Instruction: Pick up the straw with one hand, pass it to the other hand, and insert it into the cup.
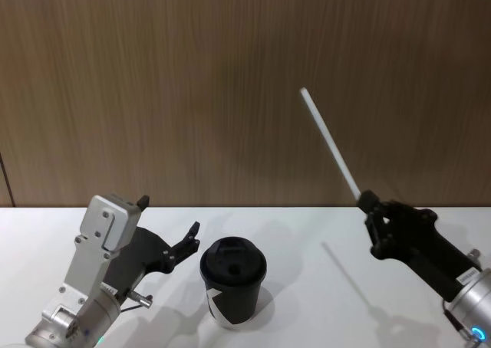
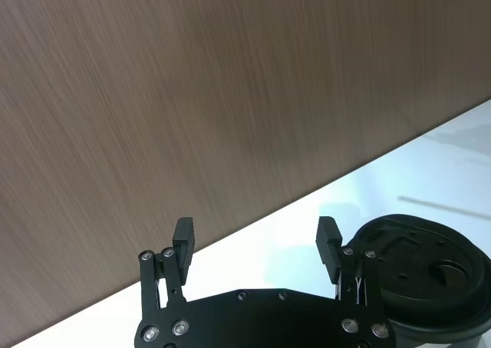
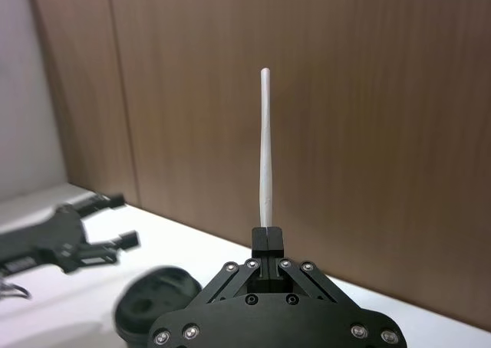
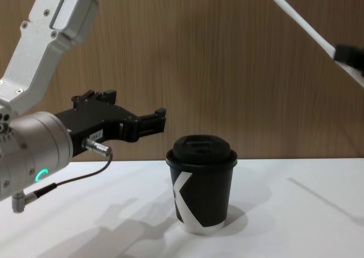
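Note:
The white straw [image 1: 330,145] slants up and back in the air over the right side of the table, its lower end pinched in my all-black right gripper [image 1: 367,201], which is shut on it. From the right wrist the straw [image 3: 265,149] stands straight out of the closed right gripper [image 3: 266,237]. The black lidded cup [image 1: 232,283] stands upright on the table between the arms. My left gripper [image 1: 169,218], on its silver wrist, hovers open just left of the cup with nothing between its fingers [image 2: 184,231]. The cup [image 4: 202,184] shows its white angular mark.
The white table [image 1: 322,302] runs up to a brown wood-grain wall [image 1: 230,80] close behind the cup. A black cable [image 4: 68,181] hangs from the left wrist above the table. Open tabletop lies to the right of the cup.

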Motion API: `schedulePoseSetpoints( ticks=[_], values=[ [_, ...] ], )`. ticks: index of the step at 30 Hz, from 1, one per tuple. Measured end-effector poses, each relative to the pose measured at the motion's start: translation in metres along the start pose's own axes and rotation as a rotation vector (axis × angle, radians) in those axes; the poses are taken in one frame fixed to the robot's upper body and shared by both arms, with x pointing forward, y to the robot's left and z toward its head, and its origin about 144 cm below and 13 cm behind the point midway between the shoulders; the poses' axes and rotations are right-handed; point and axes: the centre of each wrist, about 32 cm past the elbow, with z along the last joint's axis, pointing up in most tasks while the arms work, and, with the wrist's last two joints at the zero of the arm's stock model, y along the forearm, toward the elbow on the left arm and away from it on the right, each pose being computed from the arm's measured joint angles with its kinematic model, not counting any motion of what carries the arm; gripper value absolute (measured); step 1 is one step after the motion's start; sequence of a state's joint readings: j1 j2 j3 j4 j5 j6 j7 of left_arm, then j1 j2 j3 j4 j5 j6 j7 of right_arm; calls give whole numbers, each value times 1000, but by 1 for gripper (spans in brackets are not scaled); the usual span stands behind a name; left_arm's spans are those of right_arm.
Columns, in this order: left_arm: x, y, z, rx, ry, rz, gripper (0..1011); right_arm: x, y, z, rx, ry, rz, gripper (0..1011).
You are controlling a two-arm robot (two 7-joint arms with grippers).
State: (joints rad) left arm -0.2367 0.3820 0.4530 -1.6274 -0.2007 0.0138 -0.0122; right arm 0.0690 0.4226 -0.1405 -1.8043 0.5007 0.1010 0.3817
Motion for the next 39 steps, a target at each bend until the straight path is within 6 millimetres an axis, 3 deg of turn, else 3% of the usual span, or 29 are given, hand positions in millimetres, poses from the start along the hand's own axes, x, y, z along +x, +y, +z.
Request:
schedulePoseSetpoints(
  ticks=[19, 39],
  values=[
    [9, 9, 14, -31, 79, -65, 1003, -42, 25, -1, 156, 147, 169, 0],
    [26, 25, 40, -115, 285, -225, 1003, -61, 24, -5, 179, 212, 201, 0]
  ],
)
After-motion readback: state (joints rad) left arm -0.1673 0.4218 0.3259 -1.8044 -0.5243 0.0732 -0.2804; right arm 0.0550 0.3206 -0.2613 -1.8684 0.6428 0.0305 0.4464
